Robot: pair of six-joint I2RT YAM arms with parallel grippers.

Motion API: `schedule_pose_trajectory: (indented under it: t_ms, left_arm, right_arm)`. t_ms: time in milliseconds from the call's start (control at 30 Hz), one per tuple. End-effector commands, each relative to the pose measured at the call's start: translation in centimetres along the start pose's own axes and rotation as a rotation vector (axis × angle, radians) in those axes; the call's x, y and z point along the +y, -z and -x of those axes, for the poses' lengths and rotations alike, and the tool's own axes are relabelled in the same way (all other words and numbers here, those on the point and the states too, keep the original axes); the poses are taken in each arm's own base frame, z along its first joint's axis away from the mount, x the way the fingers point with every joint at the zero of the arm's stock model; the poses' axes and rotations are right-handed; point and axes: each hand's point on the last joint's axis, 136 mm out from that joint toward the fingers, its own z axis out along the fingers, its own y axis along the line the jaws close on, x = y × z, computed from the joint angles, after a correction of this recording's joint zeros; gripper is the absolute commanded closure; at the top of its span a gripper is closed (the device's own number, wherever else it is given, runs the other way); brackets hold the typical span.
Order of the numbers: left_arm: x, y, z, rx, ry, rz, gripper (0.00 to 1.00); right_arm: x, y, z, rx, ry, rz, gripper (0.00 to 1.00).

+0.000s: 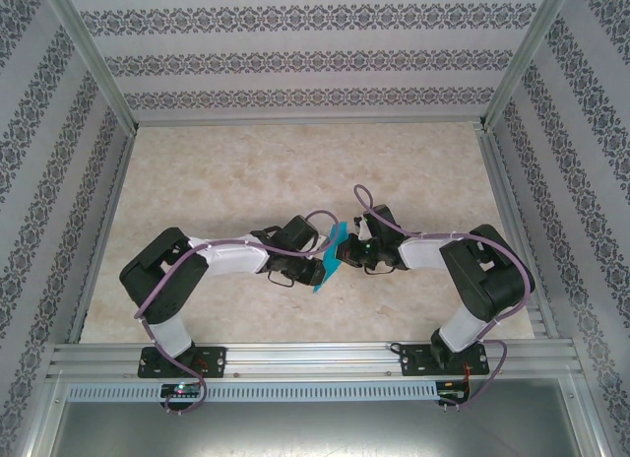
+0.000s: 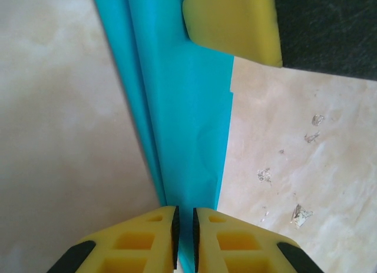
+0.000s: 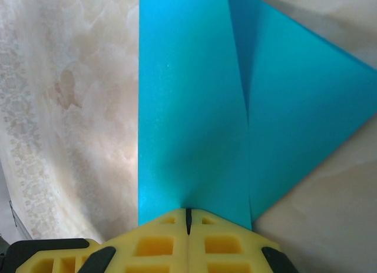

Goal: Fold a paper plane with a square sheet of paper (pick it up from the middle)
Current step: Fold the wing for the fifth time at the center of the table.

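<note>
Holding the paper [image 1: 328, 260] between my two grippers, I have it above the bench [image 1: 246, 171], over the middle part closer to the near edge. My right gripper [image 3: 188, 226] is clamped tight on its folded edge. My left gripper [image 2: 184, 232] is narrow, with the paper [image 2: 182, 108] running down into the slit between the pads; I cannot tell whether they press it. In the left wrist view one yellow finger of my right gripper [image 2: 232, 26] sits against the paper's far end. A few small silvery flecks [image 2: 300, 214] lie on the bench [image 2: 59, 108] to one side, apart from the paper. Patterned walls [image 1: 315, 58] and a metal frame [image 1: 89, 53] ring the bench, well away.

My own fingers hide the pinched edges, and both wrist views cut the paper off at the top. From above it is a thin sliver, its folds too small to read. Its long axis runs from the near edge toward the far edge, leaning slightly right. In the right wrist view a triangular flap [image 3: 300, 102] spreads off a central crease.
</note>
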Motion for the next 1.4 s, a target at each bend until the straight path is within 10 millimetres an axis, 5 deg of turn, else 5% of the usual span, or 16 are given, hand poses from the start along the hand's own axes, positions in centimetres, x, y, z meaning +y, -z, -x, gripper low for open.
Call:
schedule_pose_trajectory:
  t_ms: [0,700,1367]
  left_arm:
    - [1.1,-0.3,-1.8,0.072,-0.042,0.105,0.81]
    - [0.9,0.5,-4.4,0.101,-0.124,0.266,0.8]
    - [2.1,0.6,-9.4,0.15,-0.092,0.334,0.8]
  right_arm:
    - [-2.8,-0.5,-1.5,0.036,-0.012,-0.108,0.98]
    - [-4.3,-1.0,-2.2,0.052,-0.02,-0.141,0.99]
    - [-4.8,-1.0,-2.5,0.051,-0.028,-0.134,0.99]
